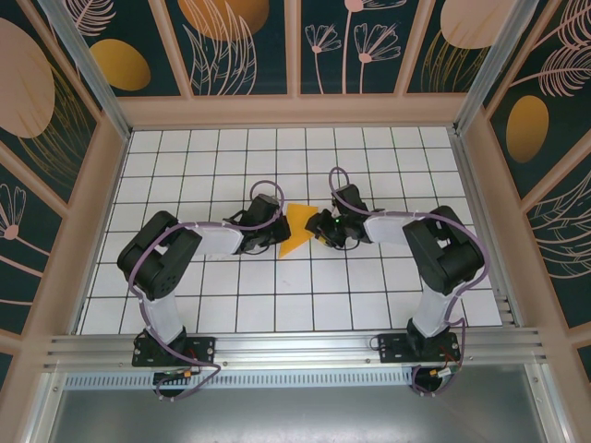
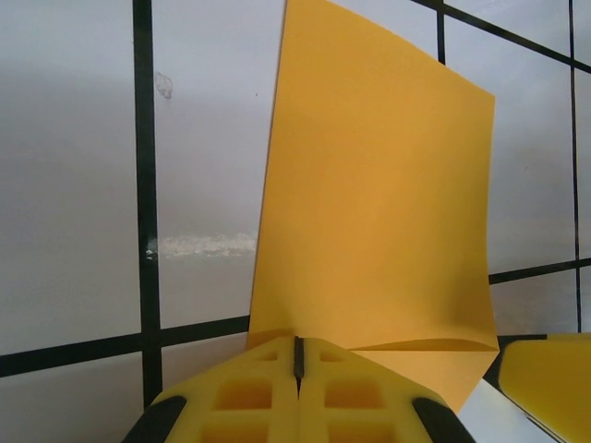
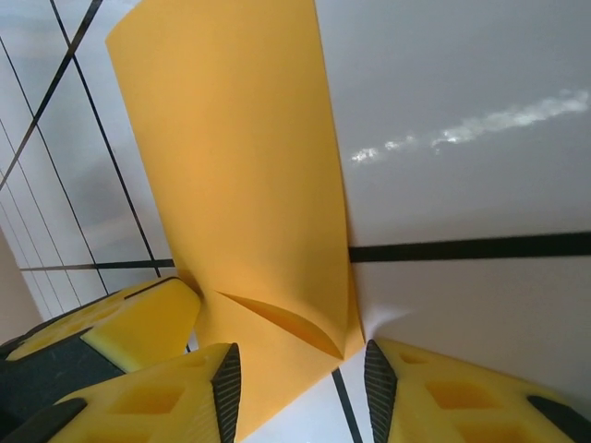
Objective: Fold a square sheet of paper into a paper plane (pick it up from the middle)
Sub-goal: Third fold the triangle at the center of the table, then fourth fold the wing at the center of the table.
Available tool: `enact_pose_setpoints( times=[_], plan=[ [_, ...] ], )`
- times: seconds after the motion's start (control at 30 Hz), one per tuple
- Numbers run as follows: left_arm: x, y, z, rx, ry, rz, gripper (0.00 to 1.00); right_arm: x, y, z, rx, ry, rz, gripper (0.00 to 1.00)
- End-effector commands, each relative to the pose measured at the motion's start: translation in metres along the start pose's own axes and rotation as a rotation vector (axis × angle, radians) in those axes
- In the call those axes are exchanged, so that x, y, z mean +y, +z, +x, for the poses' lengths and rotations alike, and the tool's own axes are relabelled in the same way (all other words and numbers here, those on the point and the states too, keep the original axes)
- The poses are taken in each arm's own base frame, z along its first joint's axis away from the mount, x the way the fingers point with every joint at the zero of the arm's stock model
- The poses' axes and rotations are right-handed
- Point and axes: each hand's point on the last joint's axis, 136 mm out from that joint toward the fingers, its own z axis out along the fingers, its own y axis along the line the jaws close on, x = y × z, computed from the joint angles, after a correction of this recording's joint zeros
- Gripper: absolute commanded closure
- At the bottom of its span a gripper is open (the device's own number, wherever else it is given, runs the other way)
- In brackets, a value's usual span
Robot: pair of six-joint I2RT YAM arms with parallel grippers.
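Observation:
The square sheet of paper (image 1: 297,231), orange-yellow and creased to a pointed shape, lies mid-floor between both grippers. My left gripper (image 1: 280,224) is at its left side. In the left wrist view its yellow fingers (image 2: 297,346) are pressed together at the paper's (image 2: 379,203) near edge, with the sheet rising from the slit and a raised fold running off to the right. My right gripper (image 1: 317,231) is at the paper's right side. The right wrist view shows it open (image 3: 300,392), its pads straddling the near corner of the paper (image 3: 240,166), beside a bulging crease.
The white gridded floor (image 1: 369,166) is bounded by a wooden rim and patterned walls (image 1: 295,111) on three sides. An aluminium rail (image 1: 295,346) carrying both arm bases runs along the near edge. The left gripper's finger (image 3: 138,323) sits close beside my right gripper's left pad.

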Motion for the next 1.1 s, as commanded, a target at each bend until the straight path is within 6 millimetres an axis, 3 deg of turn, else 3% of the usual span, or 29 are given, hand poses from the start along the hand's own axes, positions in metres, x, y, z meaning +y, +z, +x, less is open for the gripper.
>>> enact_pose_setpoints(
  times=[0.0,0.33,0.6,0.8,1.07],
  plan=[
    [0.026,0.007,0.020,0.069,-0.033,-0.069,1.00,0.013,0.005,-0.004,0.001,-0.002,-0.039,0.58],
    [0.023,0.007,0.019,0.083,-0.025,-0.061,1.00,0.020,0.003,-0.004,0.001,0.008,-0.081,0.64],
    [0.027,0.008,0.018,0.079,-0.022,-0.082,1.00,0.011,-0.010,-0.010,-0.061,0.004,0.000,0.60],
    [0.027,0.007,0.017,0.085,-0.022,-0.083,1.00,0.018,-0.008,-0.003,-0.047,-0.016,-0.024,0.57],
    [0.021,0.007,0.019,0.098,-0.012,-0.054,1.00,0.022,0.004,0.006,0.012,0.004,-0.087,0.66]
  ],
)
